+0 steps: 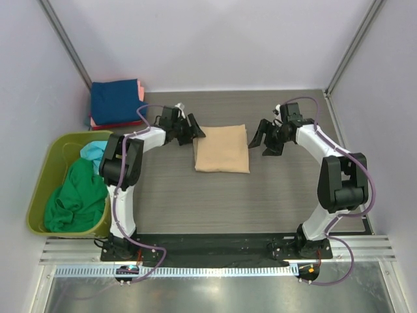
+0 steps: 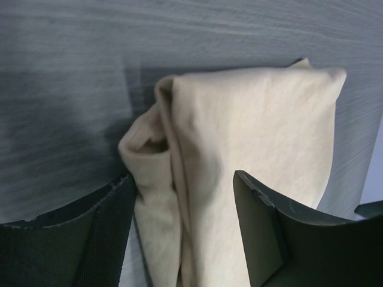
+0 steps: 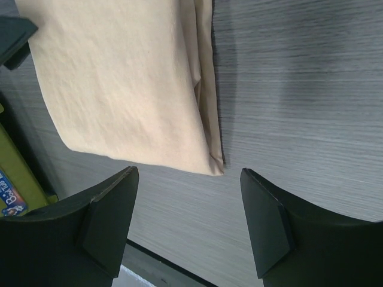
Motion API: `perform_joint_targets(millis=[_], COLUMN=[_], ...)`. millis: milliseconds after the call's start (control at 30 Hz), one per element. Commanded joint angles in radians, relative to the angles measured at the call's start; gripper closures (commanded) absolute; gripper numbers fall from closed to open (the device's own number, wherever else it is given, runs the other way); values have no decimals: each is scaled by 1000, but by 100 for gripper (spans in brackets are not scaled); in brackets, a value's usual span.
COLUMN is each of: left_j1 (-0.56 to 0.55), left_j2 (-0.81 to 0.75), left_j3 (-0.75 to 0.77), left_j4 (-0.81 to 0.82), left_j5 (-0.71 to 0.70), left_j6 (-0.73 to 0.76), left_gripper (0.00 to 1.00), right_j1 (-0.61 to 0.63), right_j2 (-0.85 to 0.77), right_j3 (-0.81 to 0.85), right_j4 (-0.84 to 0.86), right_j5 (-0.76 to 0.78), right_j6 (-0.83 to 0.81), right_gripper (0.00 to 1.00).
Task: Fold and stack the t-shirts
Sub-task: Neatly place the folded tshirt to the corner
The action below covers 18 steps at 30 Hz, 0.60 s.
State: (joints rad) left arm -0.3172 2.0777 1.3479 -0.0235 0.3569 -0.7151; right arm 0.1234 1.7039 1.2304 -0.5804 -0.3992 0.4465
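Tan t-shirt (image 1: 222, 149): you had it folded, mid-table (image 1: 260, 195).
Left gripper (image 1: 193, 132): at that shirt's left edge, fingers spread wide with cloth between them, not pinched.
Right gripper (image 1: 266, 140): just right of it, wide apart, empty.
Navy t-shirt (image 1: 116, 99): topped a stack to its far left.

Folded tan tee (image 1: 222, 149) flat mid-table; navy, pink and red tees (image 1: 116, 104) stacked far-left; green and teal tees (image 1: 77, 195) crumpled left.

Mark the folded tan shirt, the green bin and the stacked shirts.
folded tan shirt (image 1: 222, 149): top view, its centre.
green bin (image 1: 49, 173): top view, left wall.
stacked shirts (image 1: 115, 101): top view, blue top shirt.
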Motion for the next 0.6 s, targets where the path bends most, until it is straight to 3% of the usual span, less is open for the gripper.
perform_joint_targets(millis=[0,100,200,267,333,433,567], left_j1=[-16,-22,-31,-46,-57,-48,3], left_j2=[74,129,153,151,144,122,81], left_j3=[57,94,144,177,197,266,411], left_j4=[68,62,50,27,-4,-93,-339], left_j5=[2,7,31,15,13,24,14], left_j6=[5,2,9,26,49,110,218], left_gripper=[34,43,60,86,100,100,100], right_j1=[4,2,2,4,4,4,4], right_j2=[-67,-85,-92,-95,-95,-107,-144], right_j3=[-20,-31,-39,-43,-51,-63,-81], right_j4=[42,45,48,53,57,70,97], right_j5=[-30,-39,-55,-58,-67,-81,-107], right_j6=[-15,-19,-20,-20,-20,-11,8], right_gripper=[25,25,25,25,25,25,25])
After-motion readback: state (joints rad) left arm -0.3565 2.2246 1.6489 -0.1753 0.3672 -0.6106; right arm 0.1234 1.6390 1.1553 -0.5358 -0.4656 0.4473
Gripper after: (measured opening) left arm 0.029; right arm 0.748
